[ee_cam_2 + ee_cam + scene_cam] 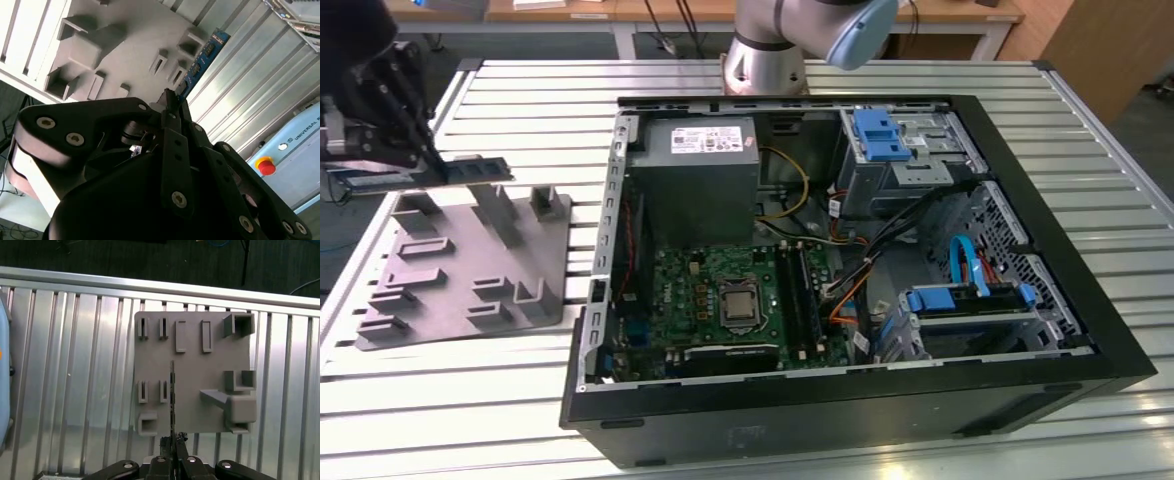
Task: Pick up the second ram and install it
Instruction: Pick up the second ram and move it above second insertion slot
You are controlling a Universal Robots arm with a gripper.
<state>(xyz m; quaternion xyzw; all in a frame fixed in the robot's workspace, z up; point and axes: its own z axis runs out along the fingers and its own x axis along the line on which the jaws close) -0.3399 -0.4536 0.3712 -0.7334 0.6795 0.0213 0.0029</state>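
Note:
The second ram (478, 169) is a thin dark stick held out sideways above the far end of the grey moulded tray (460, 265), at the exterior view's left. My gripper (430, 166) is shut near the middle of it. In the second wrist view the ram (204, 56) shows its blue face with black chips, reaching out from the fingertips (171, 101) over the tray (125, 55). In the first wrist view the ram (172, 392) is seen edge-on, above the tray (192, 370), with the gripper (173, 441) closed around it.
An open black computer case (1014, 200) lies to the exterior view's right of the tray. Inside are the green motherboard (700, 300), long black memory slots (798, 290), a grey power supply (700, 150) and blue drive brackets (881, 135). The arm's base (767, 60) stands behind the case, on a ribbed metal table (520, 90).

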